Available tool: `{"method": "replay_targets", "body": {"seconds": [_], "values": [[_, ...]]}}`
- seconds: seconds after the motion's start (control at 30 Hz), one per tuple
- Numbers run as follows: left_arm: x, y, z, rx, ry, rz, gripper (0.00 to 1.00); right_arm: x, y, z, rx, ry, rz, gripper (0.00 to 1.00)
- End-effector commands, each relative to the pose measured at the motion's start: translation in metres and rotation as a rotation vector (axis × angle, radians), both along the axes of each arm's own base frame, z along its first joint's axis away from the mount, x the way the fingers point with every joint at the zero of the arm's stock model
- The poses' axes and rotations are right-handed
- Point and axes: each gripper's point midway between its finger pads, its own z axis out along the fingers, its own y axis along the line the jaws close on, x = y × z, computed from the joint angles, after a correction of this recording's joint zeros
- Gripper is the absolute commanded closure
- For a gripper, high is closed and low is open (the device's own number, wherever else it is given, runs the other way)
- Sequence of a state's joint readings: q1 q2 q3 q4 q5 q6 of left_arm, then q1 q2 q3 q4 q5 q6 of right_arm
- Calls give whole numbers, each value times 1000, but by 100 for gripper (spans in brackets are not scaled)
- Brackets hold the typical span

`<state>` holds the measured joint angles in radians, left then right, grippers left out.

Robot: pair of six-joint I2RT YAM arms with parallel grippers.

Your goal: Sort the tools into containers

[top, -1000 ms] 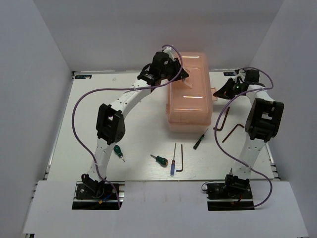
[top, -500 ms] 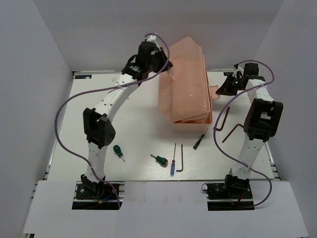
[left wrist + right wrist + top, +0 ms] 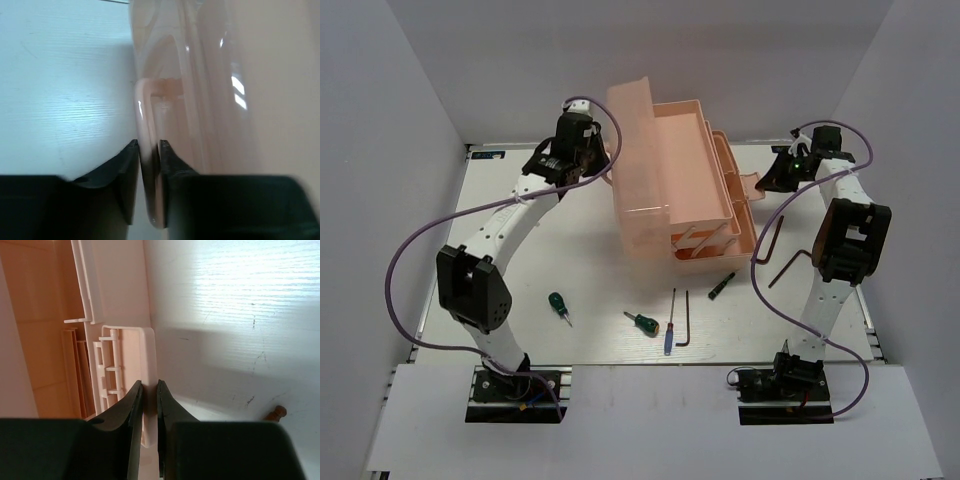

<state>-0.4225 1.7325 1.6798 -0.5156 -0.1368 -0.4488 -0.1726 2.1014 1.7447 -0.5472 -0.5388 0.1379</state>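
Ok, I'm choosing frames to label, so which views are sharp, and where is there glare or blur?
Top external: evenly lit and sharp, the toolbox crisp. Left wrist: the lid handle is soft, too near the lens, with white glints on the lid. Right wrist: the side latch is sharp, but glare washes the table.

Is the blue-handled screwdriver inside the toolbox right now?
No, the blue-handled screwdriver lies on the table, in front of the open toolbox.
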Motion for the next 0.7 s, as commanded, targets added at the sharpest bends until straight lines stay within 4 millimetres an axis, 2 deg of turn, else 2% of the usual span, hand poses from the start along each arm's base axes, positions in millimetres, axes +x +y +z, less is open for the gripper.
{"method": "replay_targets", "body": {"seconds": [0.0,0.03,0.07,0.1,0.13,0.17,0.23,0.3,0.4,0.57,0.63,0.67], "values": [[-3,58,23,104,-93,146,59,12,-39,9,-100,-62,-85,100],[-6,67,17,107,-79,175,39,10,-40,6,-96,-56,-84,100],[-7,68,12,112,-70,174,31,9,-39,7,-96,-59,-81,100],[-9,80,11,130,-64,211,27,8,-37,9,-95,-62,-72,100],[-12,83,-1,150,-36,218,23,7,-37,7,-93,-57,-72,100],[-14,98,6,147,-49,263,18,6,-37,7,-92,-59,-73,100],[-21,108,3,167,-28,287,17,5,-36,8,-91,-60,-69,100],[-26,127,12,174,-36,335,15,5,-35,8,-86,-60,-70,100],[-39,141,15,170,-44,357,15,3,-34,4,-77,-49,-76,100],[-59,143,18,150,-53,323,15,2,-31,1,-51,-33,-80,100],[-68,141,12,141,-47,303,15,0,-27,-1,-38,-25,-75,100],[-73,132,24,102,-89,247,15,-1,-23,2,-21,-31,-63,100]]}}
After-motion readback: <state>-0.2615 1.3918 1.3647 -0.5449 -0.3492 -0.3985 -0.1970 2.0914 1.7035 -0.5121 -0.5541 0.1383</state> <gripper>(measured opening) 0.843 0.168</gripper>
